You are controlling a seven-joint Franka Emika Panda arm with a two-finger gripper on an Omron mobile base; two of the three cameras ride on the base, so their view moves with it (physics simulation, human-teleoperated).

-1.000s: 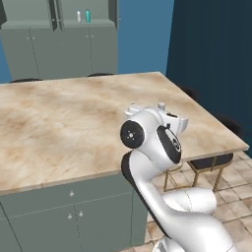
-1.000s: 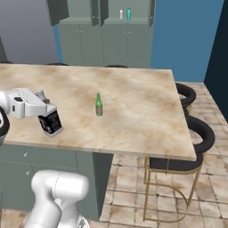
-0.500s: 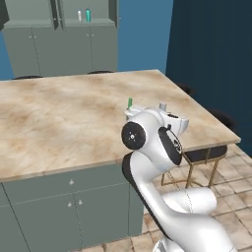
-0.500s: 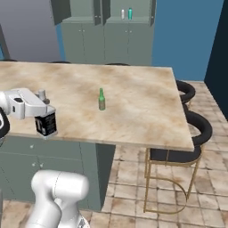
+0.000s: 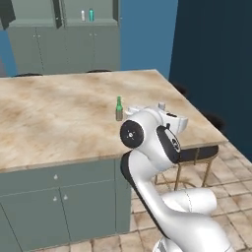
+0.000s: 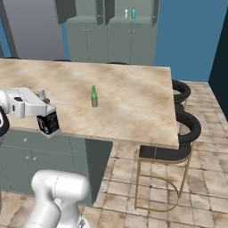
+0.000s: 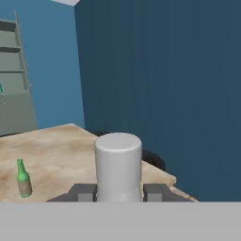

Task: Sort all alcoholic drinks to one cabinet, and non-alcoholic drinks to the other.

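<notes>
My gripper [image 6: 44, 116] is shut on the square black-labelled bottle [image 6: 49, 124], one of the alcoholic drinks, and holds it just off the island counter's near edge. In the hand view its grey cap [image 7: 118, 162] stands between the fingertips [image 7: 155, 192]. The green glass bottle [image 6: 94, 96] [image 5: 118, 109] [image 7: 23, 179] stands upright on the counter, apart from the gripper. The non-alcoholic drinks stand side by side in the open cabinet at the back: the white bottle [image 6: 126, 14] [image 5: 82, 15] and the teal bottle [image 6: 133, 13] [image 5: 91, 15].
The marble island counter [image 6: 133, 107] has grey cabinet doors [image 5: 59, 206] below it. Two black stools [image 6: 187, 127] with gold legs stand at its right end. A dark blue wall [image 5: 216, 64] lies to the right, and tiled floor [image 6: 196, 191] spreads around the stools.
The whole picture has shifted, so the base has driven. The green bottle has come out from behind the arm in the left base view. The gripper still holds the black-labelled bottle.
</notes>
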